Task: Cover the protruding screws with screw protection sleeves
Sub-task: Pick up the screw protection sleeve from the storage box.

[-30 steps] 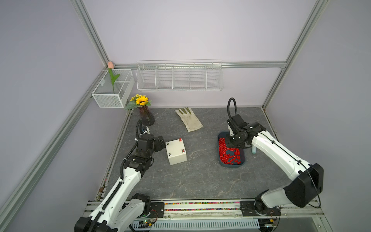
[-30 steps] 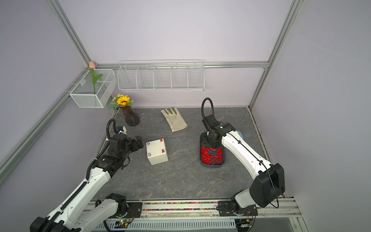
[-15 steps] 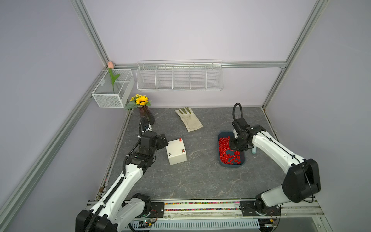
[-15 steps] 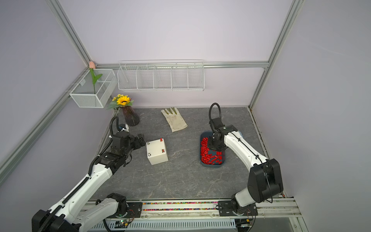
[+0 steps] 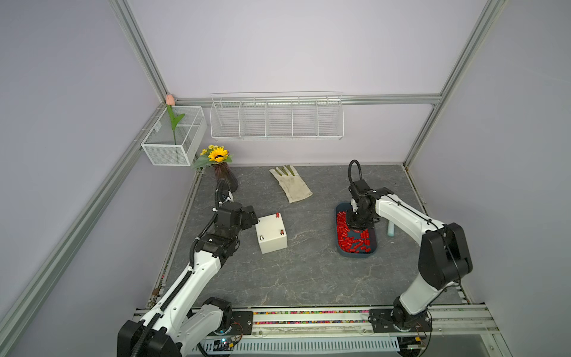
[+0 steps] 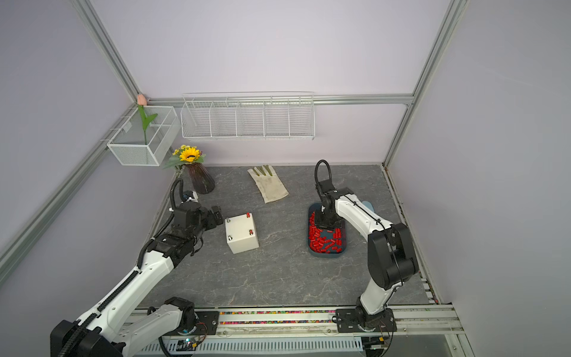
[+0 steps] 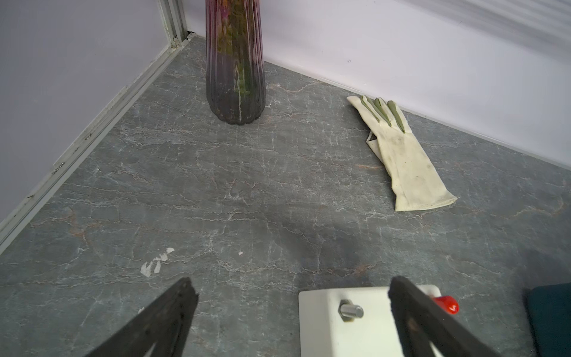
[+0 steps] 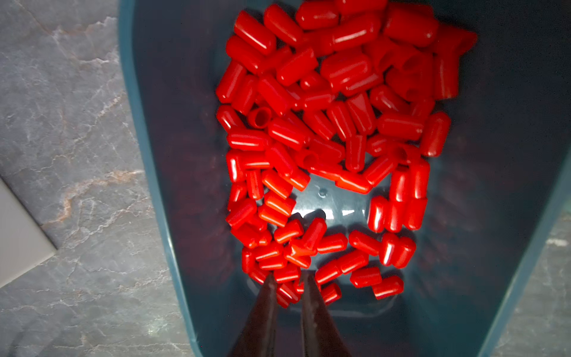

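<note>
Sleeves: small bright red cylindrical sleeves [image 8: 349,68], glossy smooth plastic with sharp highlights.
Tray: dark teal tray [image 8: 179,160], smooth plastic with a shiny floor.
Screw: short silver screw [image 7: 350,310], bare bright metal.
Box: cream-white cube-like box [image 7: 324,333], smooth, satin, probably plastic.
Tabletop: grey veined tabletop [image 7: 216,191], matt stone look, scuffed white in spots.
Glove: cream glove [image 7: 408,167], soft cloth, smudged.
Vase: ribbed purple vase [image 7: 236,61], glossy, translucent.
Basket: white wire basket [image 5: 276,117], painted metal wire.

bright even light, soft shadows, glints on sleeves [image 8: 349,34], right tool [image 8: 289,278] blurred
</note>
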`<state>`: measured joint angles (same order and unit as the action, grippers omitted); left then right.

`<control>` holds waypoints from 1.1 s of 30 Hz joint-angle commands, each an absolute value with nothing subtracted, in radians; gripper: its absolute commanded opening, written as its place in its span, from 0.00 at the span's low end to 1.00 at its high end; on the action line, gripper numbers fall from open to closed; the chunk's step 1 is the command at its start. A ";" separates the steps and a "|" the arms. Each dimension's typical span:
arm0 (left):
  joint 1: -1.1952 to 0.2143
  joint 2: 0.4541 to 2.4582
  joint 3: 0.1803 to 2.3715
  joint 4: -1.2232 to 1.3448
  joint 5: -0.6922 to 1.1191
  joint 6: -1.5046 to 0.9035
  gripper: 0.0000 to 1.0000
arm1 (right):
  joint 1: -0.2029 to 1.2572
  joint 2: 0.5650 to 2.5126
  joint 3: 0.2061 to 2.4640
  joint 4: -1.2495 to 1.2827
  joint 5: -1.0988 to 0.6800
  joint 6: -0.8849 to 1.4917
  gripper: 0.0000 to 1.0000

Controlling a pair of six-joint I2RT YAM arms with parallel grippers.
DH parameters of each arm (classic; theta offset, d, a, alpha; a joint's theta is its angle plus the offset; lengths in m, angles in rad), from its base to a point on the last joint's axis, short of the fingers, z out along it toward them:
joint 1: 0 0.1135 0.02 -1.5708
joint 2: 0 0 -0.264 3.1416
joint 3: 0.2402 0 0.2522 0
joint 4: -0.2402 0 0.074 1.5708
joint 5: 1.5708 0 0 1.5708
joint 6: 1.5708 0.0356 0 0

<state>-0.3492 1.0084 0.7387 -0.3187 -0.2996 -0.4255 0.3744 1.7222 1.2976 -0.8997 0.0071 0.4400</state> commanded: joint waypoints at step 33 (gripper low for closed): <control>-0.353 1.011 0.765 -0.323 -0.346 -0.429 0.99 | 0.336 1.937 1.401 -0.862 -0.033 0.304 0.23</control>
